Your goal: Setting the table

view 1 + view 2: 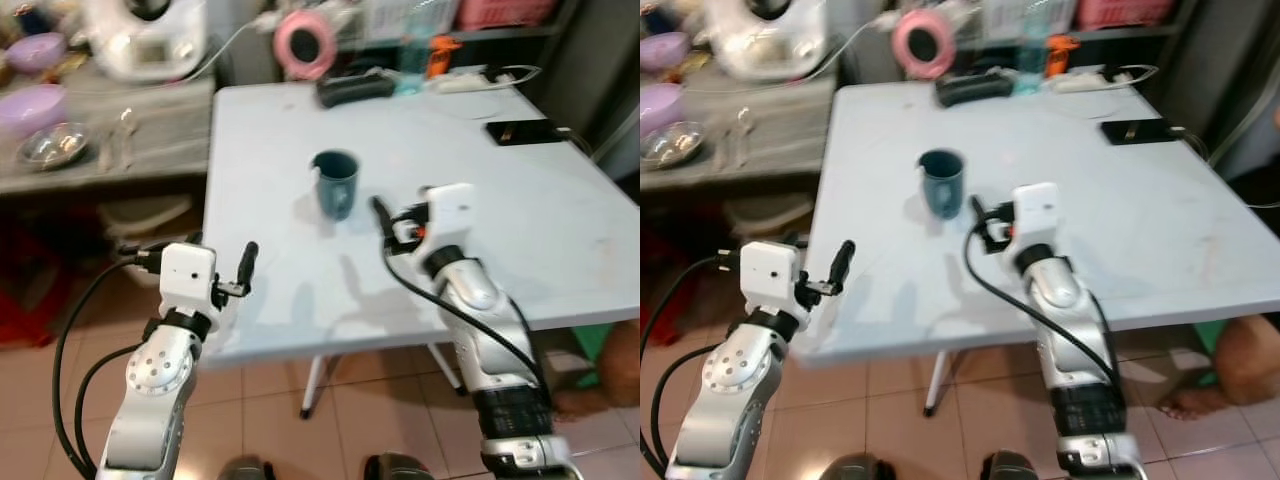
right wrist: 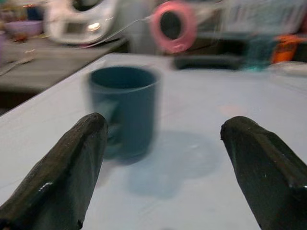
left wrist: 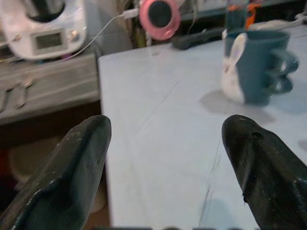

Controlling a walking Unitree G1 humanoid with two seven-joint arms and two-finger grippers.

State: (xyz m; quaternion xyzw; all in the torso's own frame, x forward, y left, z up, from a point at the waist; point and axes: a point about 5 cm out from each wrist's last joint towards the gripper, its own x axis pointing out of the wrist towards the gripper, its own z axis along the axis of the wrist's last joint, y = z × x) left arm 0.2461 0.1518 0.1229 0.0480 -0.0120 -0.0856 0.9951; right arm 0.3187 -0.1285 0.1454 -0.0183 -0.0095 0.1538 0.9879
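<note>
Left gripper point(image 1: 232, 272) hangs at the table's point(image 1: 560, 230) near-left edge, fingers spread and empty, likely held clear of the work. The mug point(image 1: 335, 183) stands upright near the table's centre, free of both grippers, apparently set down as a place setting. Right gripper point(image 1: 384, 222) sits just near-right of the mug, fingers parted and empty, aimed at it, either approaching or just released.
</note>
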